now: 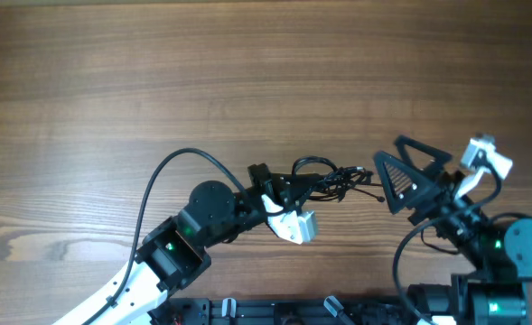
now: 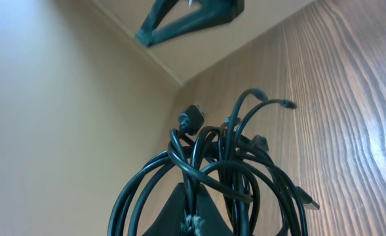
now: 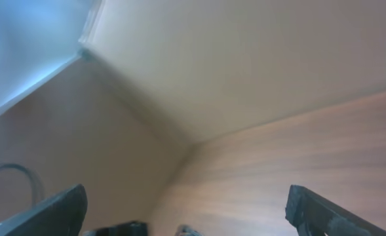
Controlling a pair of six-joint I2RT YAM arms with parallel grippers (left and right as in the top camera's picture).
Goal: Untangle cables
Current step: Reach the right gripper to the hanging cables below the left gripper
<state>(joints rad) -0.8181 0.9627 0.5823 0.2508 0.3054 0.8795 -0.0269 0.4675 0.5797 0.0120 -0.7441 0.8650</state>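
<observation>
Wood-grain table (image 1: 247,72) shows one separated strand at the right: the other cables (image 1: 333,179) form one knotted bundle near its front centre, clamped in the closed left gripper (image 1: 282,185). Right gripper (image 1: 396,171) stands just beside the bundle, jaws fully apart, holding nothing. Judged progress: early; every strand but one is yet to be pulled free

At the bottom centre of the frame we see our left fingers (image 2: 204,213) closed together on the cables (image 2: 227,157), a black bundle of loops rising toward the middle. One plug end (image 2: 191,119) sticks up at centre, and another (image 2: 287,103) curves out to the right. The wood-grain bench (image 2: 350,118) fills the right side. The dark right fingers (image 2: 193,16) cross the top edge.
</observation>
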